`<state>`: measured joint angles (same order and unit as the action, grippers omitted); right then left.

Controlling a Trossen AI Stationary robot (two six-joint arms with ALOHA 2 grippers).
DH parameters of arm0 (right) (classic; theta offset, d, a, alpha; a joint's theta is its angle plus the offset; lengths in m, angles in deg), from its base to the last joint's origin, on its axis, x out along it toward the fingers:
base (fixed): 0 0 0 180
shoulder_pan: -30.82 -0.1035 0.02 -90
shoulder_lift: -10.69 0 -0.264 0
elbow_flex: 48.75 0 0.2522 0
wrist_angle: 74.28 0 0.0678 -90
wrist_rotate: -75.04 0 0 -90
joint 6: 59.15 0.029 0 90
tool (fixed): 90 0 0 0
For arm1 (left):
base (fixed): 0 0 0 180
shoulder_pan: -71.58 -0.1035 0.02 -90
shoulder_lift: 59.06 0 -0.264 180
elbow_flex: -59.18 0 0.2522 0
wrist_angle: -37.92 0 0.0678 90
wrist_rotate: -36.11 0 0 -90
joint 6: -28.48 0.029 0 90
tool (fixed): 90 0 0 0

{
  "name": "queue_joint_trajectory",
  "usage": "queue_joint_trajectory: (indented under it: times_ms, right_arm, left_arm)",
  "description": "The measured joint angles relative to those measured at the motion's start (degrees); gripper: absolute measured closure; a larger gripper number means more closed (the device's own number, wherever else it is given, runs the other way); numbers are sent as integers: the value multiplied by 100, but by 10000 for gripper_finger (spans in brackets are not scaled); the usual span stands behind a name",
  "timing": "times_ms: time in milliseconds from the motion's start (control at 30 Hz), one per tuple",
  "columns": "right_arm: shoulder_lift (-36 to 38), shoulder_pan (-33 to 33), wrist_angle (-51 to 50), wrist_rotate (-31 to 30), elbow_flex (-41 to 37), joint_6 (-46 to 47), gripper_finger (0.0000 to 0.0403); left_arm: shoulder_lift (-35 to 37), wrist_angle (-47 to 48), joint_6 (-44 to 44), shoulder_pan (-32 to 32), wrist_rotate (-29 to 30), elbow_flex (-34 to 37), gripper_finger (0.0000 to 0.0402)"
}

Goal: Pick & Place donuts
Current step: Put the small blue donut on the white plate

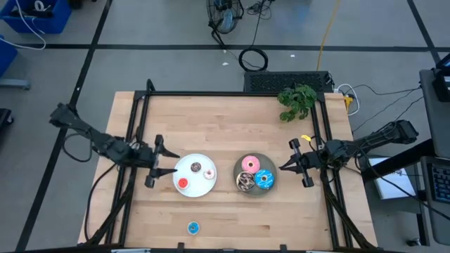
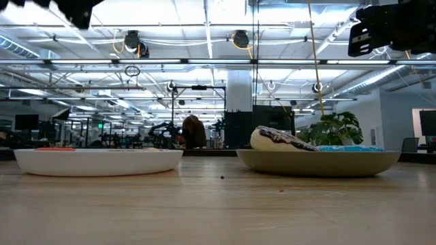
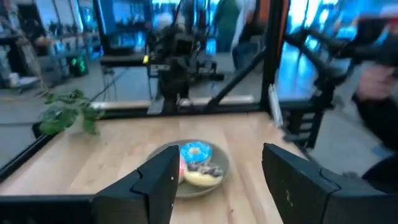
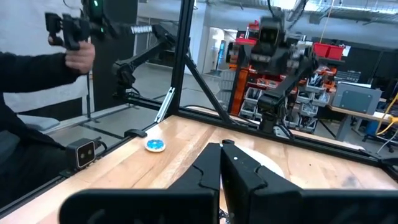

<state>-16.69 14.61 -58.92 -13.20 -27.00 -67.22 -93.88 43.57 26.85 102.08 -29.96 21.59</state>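
Observation:
In the high view the white plate [image 1: 204, 188] holds a small red donut [image 1: 183, 183], a small brown one [image 1: 196, 167] and a small white one [image 1: 209, 173]. The grey plate [image 1: 254, 191] carries the pink donut [image 1: 249, 164], the blue donut [image 1: 264, 178] and the brown-sprinkled donut [image 1: 245, 183]. A tiny blue donut [image 1: 193, 227] lies alone on the table near its near edge. My left gripper [image 1: 169, 163] hovers open beside the white plate's left rim, touching nothing. My right gripper [image 1: 283, 167] [image 4: 222, 155] is shut, just right of the grey plate.
A green plant sprig [image 1: 297, 100] lies at the far right of the table. A black frame [image 1: 232, 93] runs around the tabletop. A person's hand [image 4: 78, 53] holding a device shows beyond the table's edge. Bare wood lies between the plates and the near edge.

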Motion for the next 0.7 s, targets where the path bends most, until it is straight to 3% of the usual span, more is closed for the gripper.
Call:
queue_joint_trajectory:
  times_ms: [200, 333, 700]
  right_arm:
    - [-4, 0, 22, -2, 0, -16, 403]
    - [-9, 0, -25, 2, 2, -147, 403]
    - [-9, 0, -76, 1, 4, -166, 403]
  left_arm:
    - [330, -1699, -61, -37, -239, 1314, 172]
    - [336, -1685, -638, -39, 479, 1493, 172]
    - [334, -1662, -957, -39, 465, 1540, 172]
